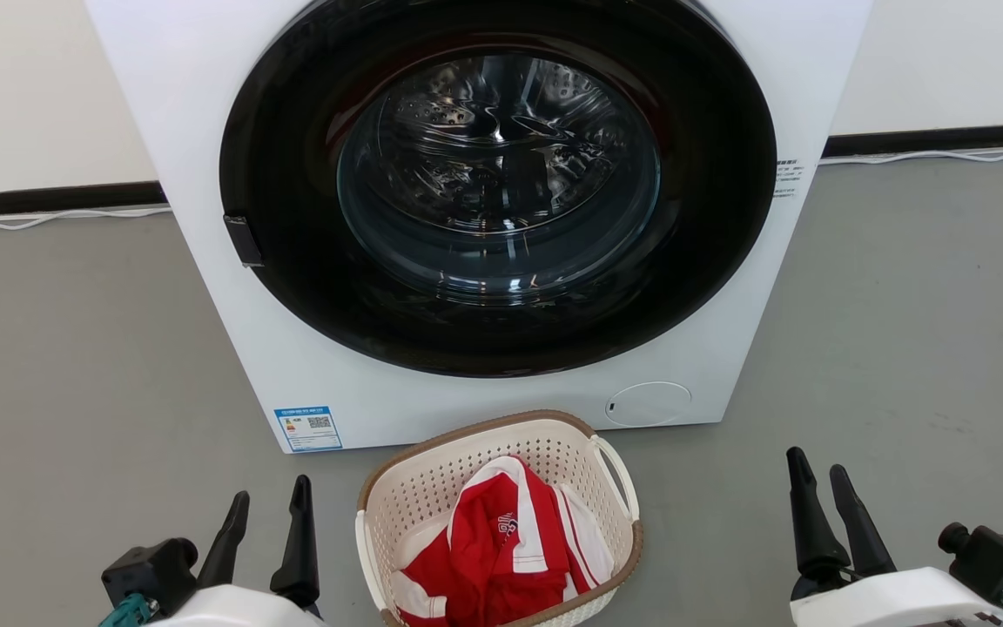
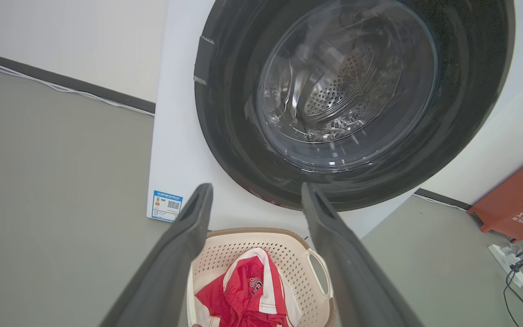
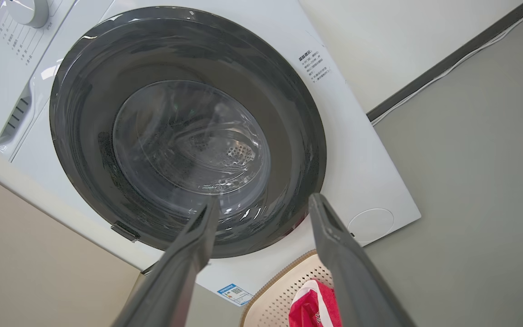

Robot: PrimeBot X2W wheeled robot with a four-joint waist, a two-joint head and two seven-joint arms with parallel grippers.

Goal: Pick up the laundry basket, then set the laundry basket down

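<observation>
Both pincers, left gripper (image 1: 272, 489) and right gripper (image 1: 816, 463), are spread and empty — the laundry basket (image 1: 432, 488) is best gripped evenly at both sides.

The grey floor (image 1: 75, 366) bears the washer (image 1: 501, 200), the laundry basket (image 1: 419, 496) just before it (perhaps touching).

White front-loading Hisense washer (image 1: 205, 131) stands on grey floor (image 1: 75, 348), against the wall. Round dark glass door (image 1: 497, 187) shut; drum empty. Energy label (image 1: 308, 428) lower left, round service flap (image 1: 648, 403) lower right. White cable (image 1: 49, 218) runs along the skirting. Red-and-white garment (image 1: 501, 540) lies crumpled before the machine.
</observation>
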